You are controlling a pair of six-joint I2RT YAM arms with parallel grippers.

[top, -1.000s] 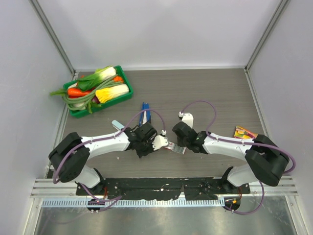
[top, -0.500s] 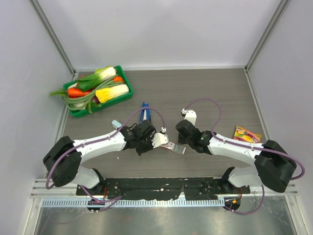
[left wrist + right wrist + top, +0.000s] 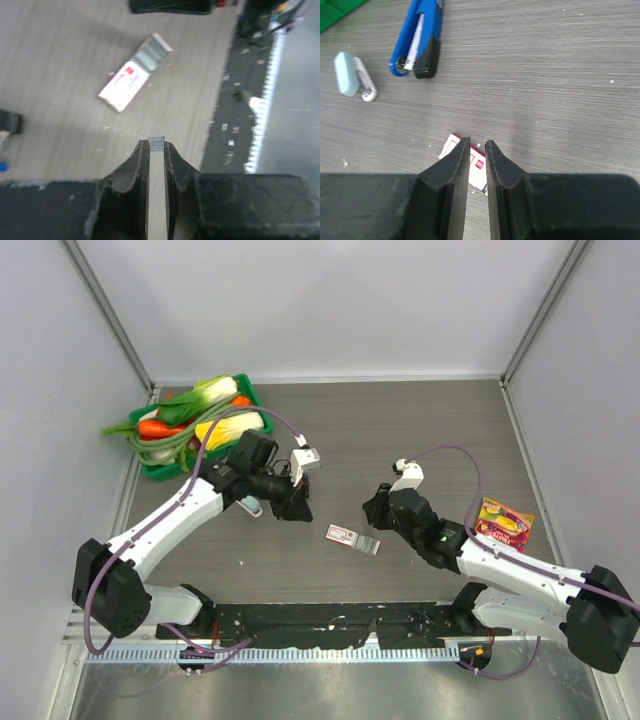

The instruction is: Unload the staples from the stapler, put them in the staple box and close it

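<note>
The dark-blue stapler (image 3: 417, 40) lies on the table with its silvery rail showing; in the top view my left arm hides it. My left gripper (image 3: 156, 146) (image 3: 297, 508) is shut on a short silvery strip of staples (image 3: 156, 142), held above the table. The pink-and-white staple box (image 3: 352, 538) (image 3: 132, 75) lies mid-table with its grey inner tray slid partly out. My right gripper (image 3: 477, 145) (image 3: 373, 506) hovers over the box (image 3: 451, 145), empty, its jaws only a narrow gap apart.
A pale-blue oblong with a white base (image 3: 352, 75) (image 3: 250, 505) lies left of the stapler. A green tray (image 3: 160, 471) of toy vegetables stands at the back left. A colourful snack packet (image 3: 503, 520) lies at the right.
My left arm has swung up and slightly back, away from the staple box. My right arm has also risen.
</note>
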